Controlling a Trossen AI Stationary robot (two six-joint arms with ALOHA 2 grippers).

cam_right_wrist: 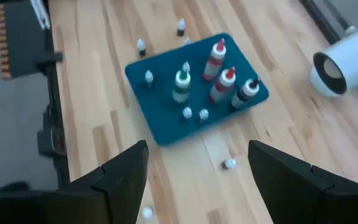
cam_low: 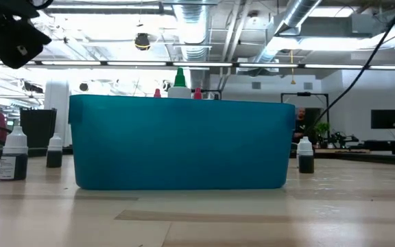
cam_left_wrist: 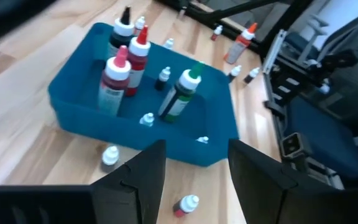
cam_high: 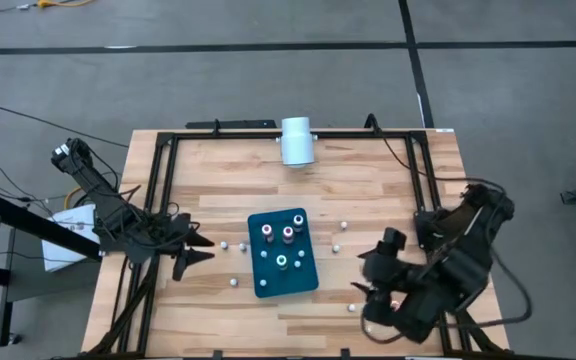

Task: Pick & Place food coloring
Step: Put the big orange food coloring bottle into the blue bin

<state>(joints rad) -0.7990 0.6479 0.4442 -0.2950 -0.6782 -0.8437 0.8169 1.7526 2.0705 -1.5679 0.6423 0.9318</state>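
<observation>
Several bottles (cam_high: 288,233) stand in the tray (cam_high: 266,282); small ones lie scattered around it. Both grippers hang open and empty (left gripper (cam_high: 196,251) near the tray's left, right gripper (cam_high: 368,275) right). Judging by this, a pick is next: descend onto a loose bottle.

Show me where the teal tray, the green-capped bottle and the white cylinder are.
teal tray (cam_high: 305,282): high view, bare floor near its corner.
green-capped bottle (cam_left_wrist: 179,99): left wrist view, on its body.
white cylinder (cam_high: 296,141): high view, middle of its side.

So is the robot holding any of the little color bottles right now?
No. The left gripper and right gripper are both open and empty. The bottles stand in the teal tray or on the table.
</observation>
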